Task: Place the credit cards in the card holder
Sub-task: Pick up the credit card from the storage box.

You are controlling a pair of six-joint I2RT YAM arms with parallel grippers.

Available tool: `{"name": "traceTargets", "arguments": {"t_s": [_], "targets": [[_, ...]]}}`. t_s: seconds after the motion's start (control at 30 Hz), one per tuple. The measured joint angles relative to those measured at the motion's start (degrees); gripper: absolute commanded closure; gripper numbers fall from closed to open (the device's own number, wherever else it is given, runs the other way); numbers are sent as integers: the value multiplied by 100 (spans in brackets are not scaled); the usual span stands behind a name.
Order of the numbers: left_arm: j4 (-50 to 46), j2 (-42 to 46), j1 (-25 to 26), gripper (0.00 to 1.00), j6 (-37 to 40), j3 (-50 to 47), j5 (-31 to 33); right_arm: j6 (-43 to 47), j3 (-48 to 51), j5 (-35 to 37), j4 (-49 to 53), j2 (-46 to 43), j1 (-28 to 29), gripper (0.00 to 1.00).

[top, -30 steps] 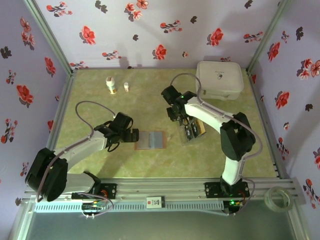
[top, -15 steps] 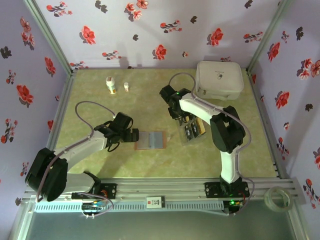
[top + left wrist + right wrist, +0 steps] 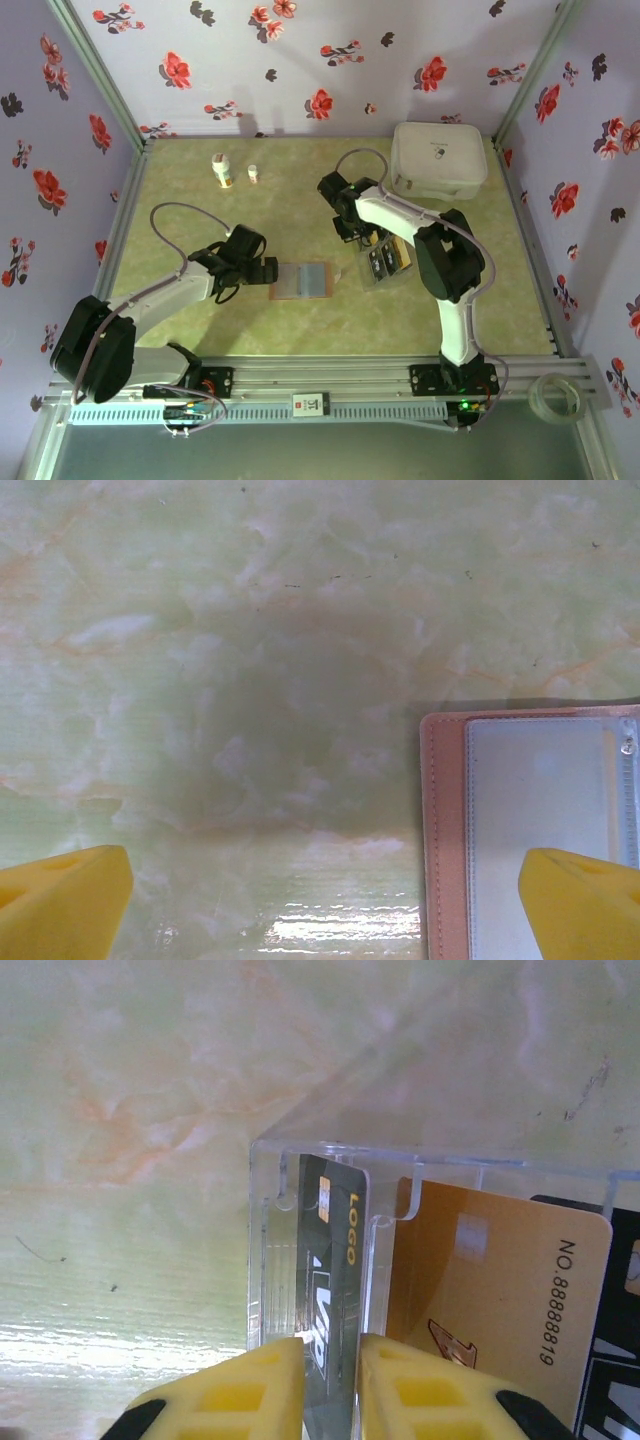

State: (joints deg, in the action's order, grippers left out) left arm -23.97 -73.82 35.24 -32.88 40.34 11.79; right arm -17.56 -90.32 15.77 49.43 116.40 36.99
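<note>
While your right tool (image 3: 332,1360) has its yellow fingers (image 3: 250,1390) closing in on either side of the black card (image 3: 335,1250), that card is standing on edge in the end slot of the clear rack (image 3: 380,1156), so you're about to pinch it right where it sits. Just beside it, in the next slot, there's an orange-tan card (image 3: 490,1280), and a dark one peeks in at the right edge. From the top camera, the credit cards (image 3: 388,262) sit right of centre on the counter (image 3: 250,330). The card holder (image 3: 302,280) lies open and flat to their left, pale inside facing up. Your left tool (image 3: 330,895) is spread wide at the holder's left edge, one finger over its pale pocket, gripping nothing. There's a white case (image 3: 438,158) in the far right corner, and two small bottles (image 3: 222,170) stand far left.
</note>
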Motion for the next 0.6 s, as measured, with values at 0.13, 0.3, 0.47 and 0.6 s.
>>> {"name": "traceTargets", "arguments": {"t_s": [0.13, 0.3, 0.47, 0.6], "targets": [[15, 0, 0, 0, 0, 0, 0, -2, 0, -111, -33, 0, -87, 83], [83, 0, 0, 0, 0, 0, -2, -22, 0, -229, -79, 0, -164, 86], [109, 0, 0, 0, 0, 0, -4, -48, 0, -319, -146, 0, -188, 86], [129, 0, 0, 0, -2, -2, -11, -63, 0, -385, -160, 0, -190, 87]]}}
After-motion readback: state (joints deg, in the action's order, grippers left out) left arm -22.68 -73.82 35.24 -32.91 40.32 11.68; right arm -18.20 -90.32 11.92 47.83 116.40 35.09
